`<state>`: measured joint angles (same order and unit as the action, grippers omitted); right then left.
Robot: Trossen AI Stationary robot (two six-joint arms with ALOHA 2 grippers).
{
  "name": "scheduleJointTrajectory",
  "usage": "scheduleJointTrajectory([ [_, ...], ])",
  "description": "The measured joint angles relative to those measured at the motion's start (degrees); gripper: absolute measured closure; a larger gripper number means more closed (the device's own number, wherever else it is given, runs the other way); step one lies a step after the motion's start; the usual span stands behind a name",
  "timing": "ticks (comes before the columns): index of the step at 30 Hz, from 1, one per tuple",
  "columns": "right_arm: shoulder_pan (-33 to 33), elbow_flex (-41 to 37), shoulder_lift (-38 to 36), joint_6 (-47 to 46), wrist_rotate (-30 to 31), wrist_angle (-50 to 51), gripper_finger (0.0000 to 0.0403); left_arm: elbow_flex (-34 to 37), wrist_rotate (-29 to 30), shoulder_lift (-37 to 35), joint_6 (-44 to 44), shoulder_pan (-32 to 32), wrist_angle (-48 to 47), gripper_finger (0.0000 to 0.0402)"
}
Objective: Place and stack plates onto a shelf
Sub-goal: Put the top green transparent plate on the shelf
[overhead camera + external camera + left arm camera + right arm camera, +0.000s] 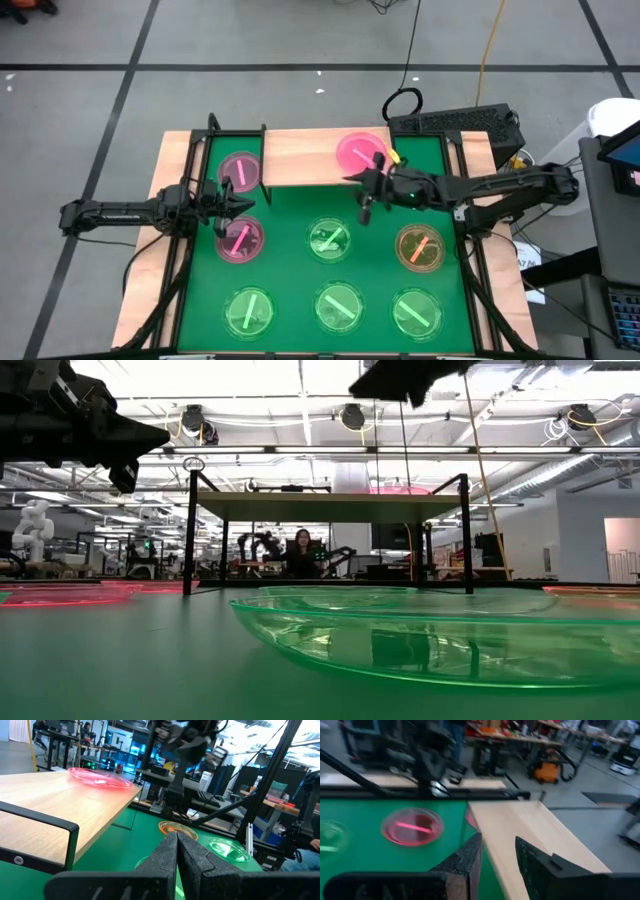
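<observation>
From above, I am two dark arms reaching in over a green mat [300, 300] on a pale wooden tabletop [170, 165]. The shelf [310, 160], a light board on thin black legs, spans the far part of the mat.

One pink plate on the shelf [360, 152] sits toward its right end. A second pink plate [238, 170] lies just off the shelf's left end, and a third pink plate [240, 240] lies on the mat below it. On the mat are also four green plates, the nearest being the middle green plate [330, 240], and an orange plate [420, 248].

My left gripper [232, 205] hangs between the two left pink plates, jaws pressed together and holding nothing. My right gripper [366, 205] hovers just off the shelf's front edge, jaws parted and empty.

As I judge it, the step in hand is fetching the next plate. To do it well I should come down with jaws spread over a plate's rim, pinch the rim rather than the bright bar, lift level, clear the shelf's edge, and lower it centred onto the pink plate there so the stack sits true.
</observation>
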<state>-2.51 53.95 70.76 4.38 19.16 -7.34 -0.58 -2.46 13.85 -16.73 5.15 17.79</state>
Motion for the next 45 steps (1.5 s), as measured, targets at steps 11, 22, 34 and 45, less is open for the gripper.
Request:
scheduleJointTrajectory([
  [11, -8.49, 0.00, -4.72, -0.24, 0.06, 0.68, 0.0298, 0.00, -0.02, 0.00, 0.00, 0.02, 0.00, 0.0387],
  [22, -11.40, 0.00, -4.63, -0.25, 0.18, -0.73, 0.0298, 0.00, 0.00, 0.00, -0.02, 0.00, 0.02, 0.0387],
  [34, -16.65, 0.00, -4.63, -0.85, 0.17, 0.33, 0.0298, 0.00, -0.01, 0.01, 0.00, 0.01, 0.01, 0.0387],
  [45, -18.61, 0.00, -4.63, -0.22, 0.23, 0.31, 0.0298, 0.00, -0.02, 0.02, -5.28, 0.00, 7.68, 0.0387],
])
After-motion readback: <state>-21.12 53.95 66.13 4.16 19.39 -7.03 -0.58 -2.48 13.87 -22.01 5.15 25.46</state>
